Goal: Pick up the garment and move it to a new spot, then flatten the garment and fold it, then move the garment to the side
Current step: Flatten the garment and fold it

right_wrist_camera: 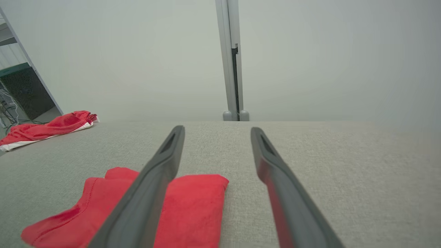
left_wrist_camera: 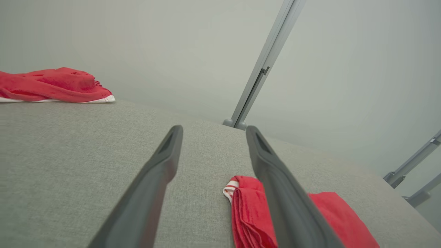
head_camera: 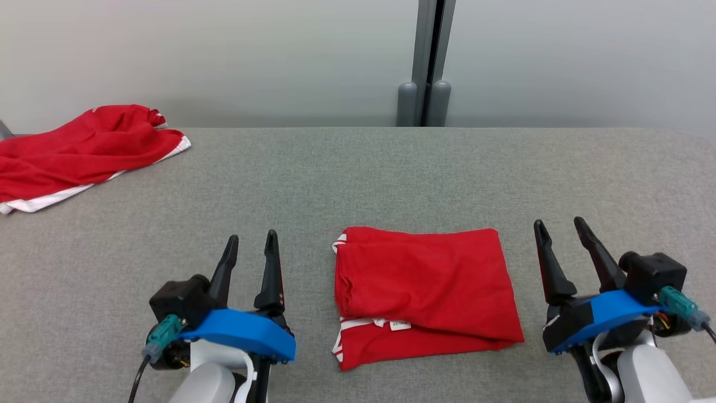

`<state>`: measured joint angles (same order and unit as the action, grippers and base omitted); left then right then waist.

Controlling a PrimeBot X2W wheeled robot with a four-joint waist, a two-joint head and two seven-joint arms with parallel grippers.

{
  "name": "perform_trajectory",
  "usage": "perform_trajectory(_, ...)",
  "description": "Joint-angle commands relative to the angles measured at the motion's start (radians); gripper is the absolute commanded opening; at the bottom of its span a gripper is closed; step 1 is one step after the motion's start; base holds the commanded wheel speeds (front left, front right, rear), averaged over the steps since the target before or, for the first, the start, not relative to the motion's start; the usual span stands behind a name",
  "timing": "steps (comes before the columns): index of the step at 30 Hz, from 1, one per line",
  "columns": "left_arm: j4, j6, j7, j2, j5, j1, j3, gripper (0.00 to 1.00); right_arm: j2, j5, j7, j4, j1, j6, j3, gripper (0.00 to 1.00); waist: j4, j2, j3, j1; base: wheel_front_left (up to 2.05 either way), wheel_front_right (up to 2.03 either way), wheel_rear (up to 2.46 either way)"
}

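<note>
Near the front edge of the surface, at 6 o'clock in the head view: the folded garment is lying flat as a rough red rectangle, with its layered edges facing 9 o'clock and 6 o'clock.
White tag: this is showing on the garment's near side, beside a strip of white trim.
Left claw: this is sitting at 7 o'clock in the head view. Its two dark fingers are standing apart, pointing toward 12 o'clock and gripping nothing. It is just beside the garment's 9 o'clock edge and is not touching the cloth.
Right claw: this is sitting at 4 o'clock in the head view. Its fingers are likewise spread and empty, and it is just beside the garment's 3 o'clock edge.
Left wrist view: the right-hand finger is crossing in front of the folded garment, whose white-striped corner is peeking out at 6 o'clock.
Right wrist view: the left-hand finger is crossing in front of the folded garment at 7 o'clock.
Crumpled garment: a second red piece with a white border is lying bunched at 10 o'clock in the head view. It is on the far left corner of the surface, well apart from both claws.
Post: a grey upright is standing at 12 o'clock in the head view, behind the far edge and against the pale wall.
</note>
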<state>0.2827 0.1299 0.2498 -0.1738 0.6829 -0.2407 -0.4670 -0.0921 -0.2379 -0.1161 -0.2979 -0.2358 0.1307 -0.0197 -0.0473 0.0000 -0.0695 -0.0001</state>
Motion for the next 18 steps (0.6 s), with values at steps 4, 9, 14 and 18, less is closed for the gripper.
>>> perform_trajectory(4, 0.027, 0.008, 0.011, -0.013, -0.033, 0.043, 0.016, 1.0, 0.026, 0.051, 0.001, 0.052, 0.083, 0.0, 0.041, 1.0, 0.003, 0.0, 0.022, 0.0001, 0.0, 0.0, 0.0)
perform_trajectory(9, 0.035, 0.01, 0.015, -0.029, -0.057, 0.093, 0.027, 1.0, 0.04, 0.068, 0.007, 0.077, 0.133, 0.0, 0.054, 1.0, 0.002, 0.0, 0.036, 0.0001, 0.0, 0.0, 0.0)
perform_trajectory(14, 0.036, 0.017, 0.016, -0.034, -0.075, 0.12, 0.033, 1.0, 0.041, 0.054, -0.002, 0.074, 0.162, 0.0, 0.066, 1.0, -0.002, 0.0, 0.044, 0.0001, 0.0, 0.0, 0.0)
perform_trajectory(18, 0.031, 0.017, 0.016, -0.031, -0.079, 0.129, 0.044, 1.0, 0.041, 0.058, -0.013, 0.059, 0.164, 0.0, 0.073, 1.0, 0.001, 0.0, 0.045, 0.0001, 0.0, 0.0, 0.0)
